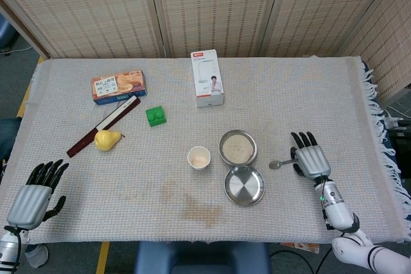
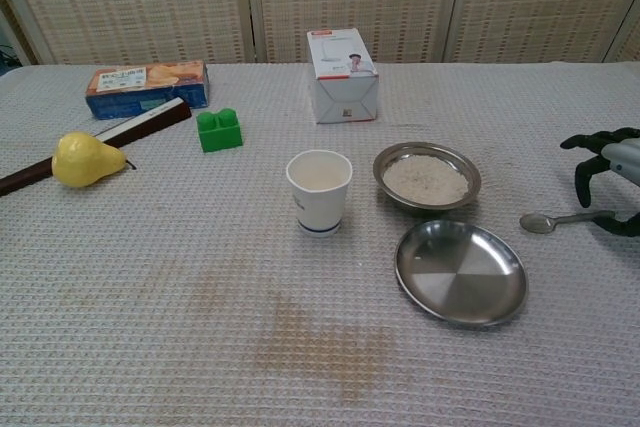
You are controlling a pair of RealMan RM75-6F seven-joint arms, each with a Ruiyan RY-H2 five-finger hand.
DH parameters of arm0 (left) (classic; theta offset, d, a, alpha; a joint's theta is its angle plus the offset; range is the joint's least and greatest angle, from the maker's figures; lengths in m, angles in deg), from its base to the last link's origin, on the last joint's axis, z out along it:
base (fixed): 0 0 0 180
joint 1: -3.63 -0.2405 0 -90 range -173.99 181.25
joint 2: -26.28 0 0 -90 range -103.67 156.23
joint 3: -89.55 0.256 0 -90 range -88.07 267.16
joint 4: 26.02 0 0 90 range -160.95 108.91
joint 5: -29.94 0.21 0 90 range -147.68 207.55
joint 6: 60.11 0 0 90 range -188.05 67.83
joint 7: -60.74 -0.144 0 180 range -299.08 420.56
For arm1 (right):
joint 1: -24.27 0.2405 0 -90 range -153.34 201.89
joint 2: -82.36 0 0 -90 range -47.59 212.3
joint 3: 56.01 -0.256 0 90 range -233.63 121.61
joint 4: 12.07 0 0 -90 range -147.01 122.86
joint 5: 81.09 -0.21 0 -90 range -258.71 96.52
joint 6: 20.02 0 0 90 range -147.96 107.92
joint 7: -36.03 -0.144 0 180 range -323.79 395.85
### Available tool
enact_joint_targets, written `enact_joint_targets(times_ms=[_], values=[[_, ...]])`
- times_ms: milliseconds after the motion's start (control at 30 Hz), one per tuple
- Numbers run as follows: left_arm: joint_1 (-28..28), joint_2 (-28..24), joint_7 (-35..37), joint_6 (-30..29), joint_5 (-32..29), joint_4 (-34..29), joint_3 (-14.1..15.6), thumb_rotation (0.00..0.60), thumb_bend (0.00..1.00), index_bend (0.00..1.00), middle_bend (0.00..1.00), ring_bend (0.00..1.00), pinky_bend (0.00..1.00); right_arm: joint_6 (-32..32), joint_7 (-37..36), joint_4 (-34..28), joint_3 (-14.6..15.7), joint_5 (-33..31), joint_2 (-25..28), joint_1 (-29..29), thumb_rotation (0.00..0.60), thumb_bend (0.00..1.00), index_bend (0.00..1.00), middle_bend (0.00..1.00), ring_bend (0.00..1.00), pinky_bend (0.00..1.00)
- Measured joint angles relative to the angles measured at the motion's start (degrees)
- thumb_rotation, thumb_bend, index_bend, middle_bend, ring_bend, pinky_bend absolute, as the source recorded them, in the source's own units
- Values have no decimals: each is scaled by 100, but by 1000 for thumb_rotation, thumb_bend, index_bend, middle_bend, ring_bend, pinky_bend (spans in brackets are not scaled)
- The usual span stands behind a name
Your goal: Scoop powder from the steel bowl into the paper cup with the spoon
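Observation:
A steel bowl [image 1: 237, 147] [image 2: 427, 177] filled with pale powder sits right of centre. Just to its left stands the white paper cup [image 1: 199, 157] [image 2: 319, 190]. The spoon [image 1: 279, 163] [image 2: 560, 219] lies flat on the cloth to the right of the bowl, scoop end pointing left. My right hand [image 1: 310, 158] [image 2: 610, 172] is down at the spoon's handle end with its fingers spread and arched, holding nothing. My left hand [image 1: 32, 197] hovers open at the near left table edge and appears only in the head view.
An empty steel plate [image 1: 244, 185] [image 2: 460, 272] lies just in front of the bowl. Further back are a white carton [image 1: 207, 79], a green block [image 1: 155, 115], a yellow pear [image 1: 107, 139], a dark ruler [image 1: 106, 125] and a biscuit box [image 1: 118, 86].

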Motion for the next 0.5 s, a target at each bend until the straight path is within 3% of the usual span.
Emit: enact_joint_targets(times_ms=[500], values=[[18,11,-17,40,-11,15,17,600,420,0,0,0,67,60,-101,273,36,-8,-244,116,600,292,498,62,0,0]])
